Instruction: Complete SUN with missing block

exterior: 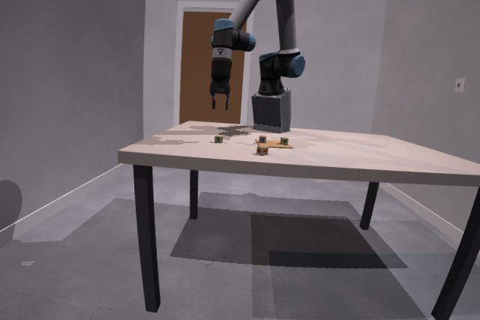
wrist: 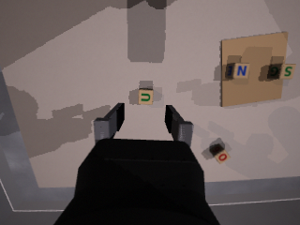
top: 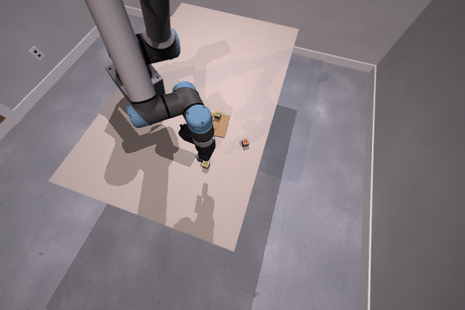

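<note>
The tan mat [top: 221, 130] [exterior: 273, 144] [wrist: 253, 96] lies flat on the table. The S block [top: 217, 114] [exterior: 283, 141] [wrist: 288, 71] and N block [exterior: 262, 139] [wrist: 241, 70] stand on it with a gap between them; for the reader at the base, S is left, N right. The arm hides N in the top view. The U block [top: 205, 164] [exterior: 218, 139] [wrist: 145, 97] lies off the mat, U on top, turned about a quarter turn with its opening to the reader's right. My gripper [exterior: 220, 108] [wrist: 144, 112] is open and empty, high above the table near the U block.
The O block [top: 245, 142] [exterior: 262, 150] [wrist: 222, 157] lies off the mat, toward the table edge away from the base, turned at an angle. The table [top: 180, 194] [exterior: 340, 157] carries the robot's base behind the mat. Arm shadows cross the table top.
</note>
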`<state>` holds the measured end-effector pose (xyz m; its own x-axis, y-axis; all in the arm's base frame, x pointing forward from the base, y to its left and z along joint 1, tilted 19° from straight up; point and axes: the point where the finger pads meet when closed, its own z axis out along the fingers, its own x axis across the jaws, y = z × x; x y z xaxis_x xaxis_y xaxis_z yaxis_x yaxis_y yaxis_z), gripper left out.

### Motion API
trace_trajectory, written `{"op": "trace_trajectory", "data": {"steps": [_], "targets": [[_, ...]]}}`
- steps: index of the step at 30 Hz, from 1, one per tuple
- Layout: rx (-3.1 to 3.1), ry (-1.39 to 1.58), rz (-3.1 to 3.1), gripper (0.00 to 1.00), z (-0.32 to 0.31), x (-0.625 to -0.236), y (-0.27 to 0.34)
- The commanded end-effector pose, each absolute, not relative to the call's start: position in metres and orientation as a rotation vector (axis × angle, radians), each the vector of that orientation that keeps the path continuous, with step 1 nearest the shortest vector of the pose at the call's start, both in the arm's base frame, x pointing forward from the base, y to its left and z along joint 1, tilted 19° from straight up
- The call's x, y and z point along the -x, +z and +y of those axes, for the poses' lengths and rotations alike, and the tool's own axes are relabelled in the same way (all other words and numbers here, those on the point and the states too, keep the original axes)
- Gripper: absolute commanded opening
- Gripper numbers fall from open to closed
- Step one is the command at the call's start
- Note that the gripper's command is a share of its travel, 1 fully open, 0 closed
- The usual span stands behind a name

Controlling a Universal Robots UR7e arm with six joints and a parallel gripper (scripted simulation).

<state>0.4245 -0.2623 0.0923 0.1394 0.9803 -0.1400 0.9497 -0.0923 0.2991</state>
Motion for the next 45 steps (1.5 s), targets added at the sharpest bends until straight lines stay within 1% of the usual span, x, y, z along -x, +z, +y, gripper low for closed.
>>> {"op": "trace_trajectory", "data": {"steps": [1, 25, 38, 45], "targets": [[-2.104, 0.139, 1.866, 1.00, -0.2623, -0.4247, 0.0931], [-2.169, 0.155, 1.795, 1.00, -0.2609, -0.4243, 0.0914], [-2.328, 0.196, 1.598, 1.00, -0.2571, -0.4239, 0.0872], [-2.473, 0.237, 1.385, 1.00, -0.2535, -0.4241, 0.0831]]}}
